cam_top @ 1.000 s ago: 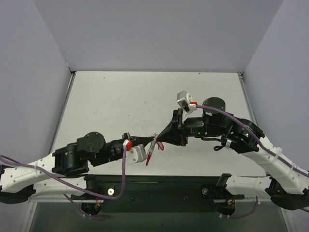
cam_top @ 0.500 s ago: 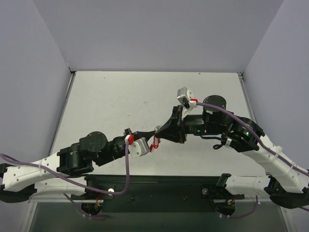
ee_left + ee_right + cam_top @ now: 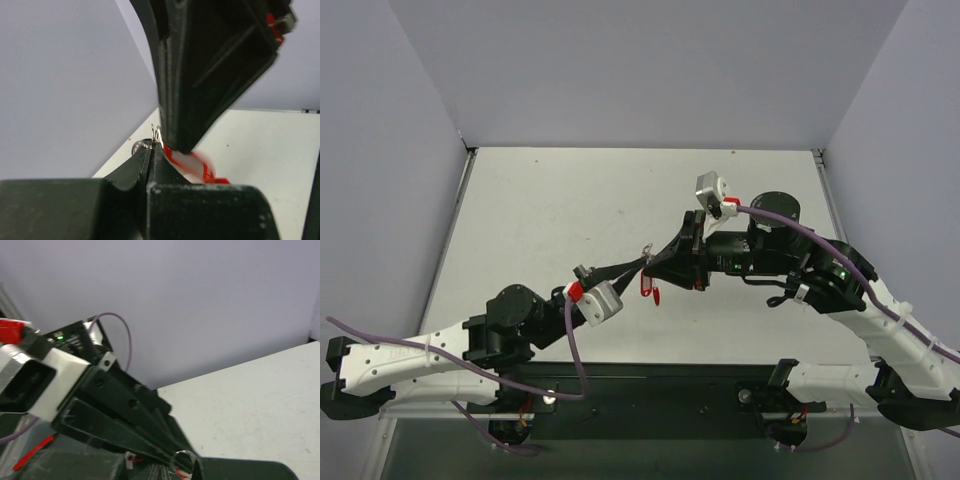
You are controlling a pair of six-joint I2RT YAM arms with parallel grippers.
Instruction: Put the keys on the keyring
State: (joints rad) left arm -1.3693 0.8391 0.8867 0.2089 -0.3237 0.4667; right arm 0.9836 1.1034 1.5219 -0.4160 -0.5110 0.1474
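A: Left arm?
B: Stretched in low from near-left, left fingers clenched on the silver loop of the keyring.
A: Right?
B: Bent in from the right, right fingers clenched too, tip to tip with the left; on what, hard to tell. Red part hanging just beneath.

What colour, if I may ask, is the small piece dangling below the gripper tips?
Bright red plastic piece; top external view.

One left hand, one right hand, one keyring.
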